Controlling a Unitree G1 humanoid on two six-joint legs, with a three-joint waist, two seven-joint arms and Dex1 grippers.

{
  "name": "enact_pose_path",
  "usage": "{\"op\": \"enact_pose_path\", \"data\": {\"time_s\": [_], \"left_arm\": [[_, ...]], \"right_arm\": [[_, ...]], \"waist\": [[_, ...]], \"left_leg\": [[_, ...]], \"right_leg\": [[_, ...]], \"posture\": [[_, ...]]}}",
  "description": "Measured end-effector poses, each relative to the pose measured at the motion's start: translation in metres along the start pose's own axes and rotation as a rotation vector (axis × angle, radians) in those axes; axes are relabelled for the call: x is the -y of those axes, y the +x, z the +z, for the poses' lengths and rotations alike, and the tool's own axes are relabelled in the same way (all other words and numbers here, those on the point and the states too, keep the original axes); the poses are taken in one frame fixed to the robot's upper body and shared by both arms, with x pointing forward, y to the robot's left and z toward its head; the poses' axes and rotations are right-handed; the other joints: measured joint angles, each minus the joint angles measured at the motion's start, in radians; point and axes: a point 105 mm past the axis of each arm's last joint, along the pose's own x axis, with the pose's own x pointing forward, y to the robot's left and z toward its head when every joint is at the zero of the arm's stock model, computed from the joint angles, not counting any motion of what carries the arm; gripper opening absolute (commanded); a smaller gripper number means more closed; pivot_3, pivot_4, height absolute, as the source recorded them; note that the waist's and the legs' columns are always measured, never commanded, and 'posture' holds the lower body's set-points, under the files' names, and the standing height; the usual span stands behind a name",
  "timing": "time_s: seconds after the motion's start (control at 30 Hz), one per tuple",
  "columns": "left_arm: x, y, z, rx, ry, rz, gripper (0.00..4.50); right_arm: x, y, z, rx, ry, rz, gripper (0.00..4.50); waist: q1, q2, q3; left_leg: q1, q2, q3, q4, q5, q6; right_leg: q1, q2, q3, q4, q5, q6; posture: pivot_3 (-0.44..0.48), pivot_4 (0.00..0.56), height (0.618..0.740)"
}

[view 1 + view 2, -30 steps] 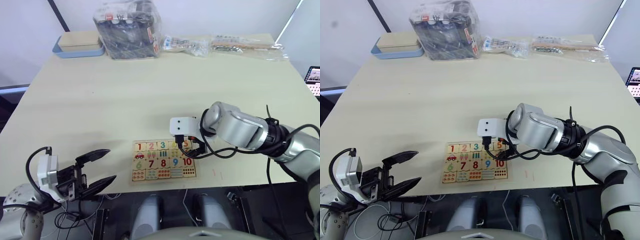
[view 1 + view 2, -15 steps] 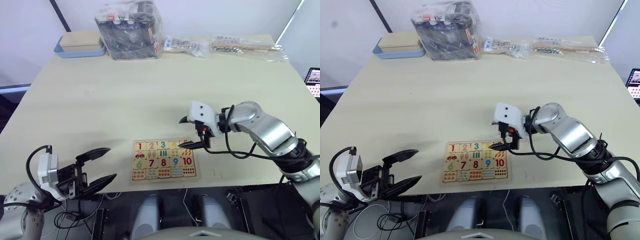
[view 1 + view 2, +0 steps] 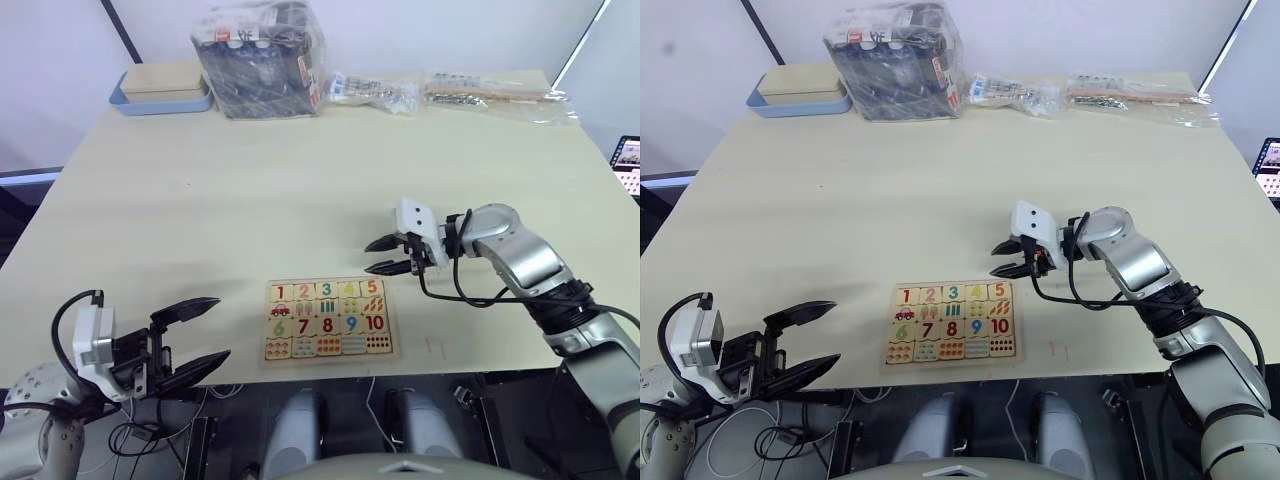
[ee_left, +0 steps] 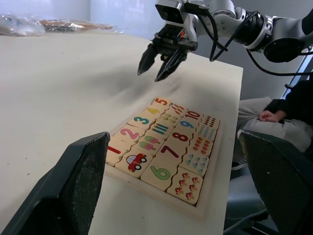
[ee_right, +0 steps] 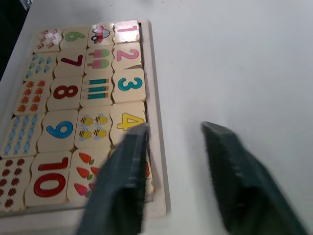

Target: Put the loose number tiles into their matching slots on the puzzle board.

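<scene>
The puzzle board (image 3: 267, 325) lies near the table's front edge. The number tiles sit in its top row in order, from 1 (image 3: 281, 293) to 5 (image 3: 371, 287), with 6 to 10 below them. My right gripper (image 3: 381, 256) hovers just beyond the board's top right corner, fingers pointing left with a small gap and nothing between them. In the right wrist view the 4 tile (image 5: 126, 121) lies beside one of its fingers (image 5: 128, 161). My left gripper (image 3: 218, 329) stands wide open and empty at the lower left, off the table's front edge.
At the table's far edge stand a blue tray with a wooden box (image 3: 160, 88), a plastic-wrapped dark box (image 3: 260, 58) and flat plastic bags (image 3: 480, 88). A seated person's hand (image 4: 271, 116) shows past the table in the left wrist view.
My right gripper has come off the 5 tile at the board's top right corner and drawn back to the right. Its fingers have narrowed. The left gripper has not moved.
</scene>
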Motion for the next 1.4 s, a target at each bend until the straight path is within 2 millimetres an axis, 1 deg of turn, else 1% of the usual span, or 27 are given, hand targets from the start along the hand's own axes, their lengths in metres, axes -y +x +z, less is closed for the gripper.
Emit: {"op": "enact_pose_path", "data": {"time_s": [0.03, 0.1, 0.37, 0.5, 0.6, 0.93, 1.13, 1.4], "left_arm": [[0.0, 0.0, 0.0, 0.0, 0.0, 0.0, 4.5], [0.0, 0.0, 0.0, 0.0, 0.0, 0.002, 4.5], [0.0, 0.0, 0.0, 0.0, 0.001, 0.003, 4.5], [-0.001, 0.0, 0.0, -0.001, 0.0, 0.006, 4.5], [-0.001, 0.0, 0.0, -0.001, -0.002, 0.011, 4.5], [-0.001, -0.001, 0.002, -0.014, 0.005, -0.002, 4.5], [-0.002, -0.004, 0.002, -0.018, 0.003, -0.005, 4.5], [-0.002, -0.004, 0.001, -0.018, 0.0, -0.009, 4.5]], "right_arm": [[0.0, 0.0, -0.002, -0.002, 0.007, 0.003, 0.06], [-0.002, 0.0, -0.009, -0.007, 0.024, 0.011, 0.06], [-0.003, 0.002, -0.014, -0.013, 0.017, 0.013, 0.06], [-0.003, 0.003, -0.023, -0.035, 0.021, 0.001, 0.06], [-0.002, 0.003, -0.026, -0.044, 0.019, -0.004, 0.06], [-0.002, 0.006, -0.027, -0.054, 0.009, -0.002, 0.06], [-0.007, 0.007, -0.034, -0.06, 0.027, 0.009, 0.06], [-0.008, 0.007, -0.035, -0.067, 0.023, 0.013, 0.06]], "waist": [[0.0, 0.0, 0.0], [0.0, 0.0, 0.0], [0.0, 0.0, 0.0], [0.0, 0.0, 0.0], [0.0, 0.0, 0.0], [0.0, 0.0, 0.0], [0.0, 0.0, 0.0], [0.0, 0.0, 0.0]], "left_leg": [[0.0, 0.0, 0.0, 0.0, 0.0, 0.0], [0.0, 0.0, 0.0, 0.0, 0.0, 0.0], [0.0, 0.0, 0.0, 0.0, 0.0, 0.0], [0.001, 0.0, 0.0, 0.0, 0.0, 0.0], [0.001, 0.0, 0.0, 0.0, 0.0, 0.0], [0.001, -0.001, 0.0, 0.001, 0.0, 0.0], [0.001, -0.001, 0.0, 0.001, 0.0, -0.001], [0.001, -0.001, 0.0, 0.001, 0.0, -0.001]], "right_leg": [[0.0, 0.0, 0.0, 0.0, 0.0, 0.0], [0.0, 0.0, 0.0, 0.0, 0.0, 0.0], [0.0, 0.0, 0.0, 0.0, 0.0, 0.0], [0.001, 0.0, 0.0, 0.0, 0.0, 0.0], [0.001, 0.0, 0.0, 0.0, 0.0, 0.0], [0.001, 0.001, 0.0, 0.0, 0.0, 0.0], [0.001, 0.001, 0.0, 0.001, 0.0, 0.0], [0.002, 0.001, 0.0, 0.001, 0.0, 0.0]], "posture": [[0.0, 0.15, 0.74], [0.0, 0.15, 0.74], [0.0, 0.15, 0.74], [0.0, 0.15, 0.74], [0.0, 0.15, 0.74], [0.0, 0.15, 0.74], [0.0, 0.15, 0.74], [0.0, 0.15, 0.74]]}}
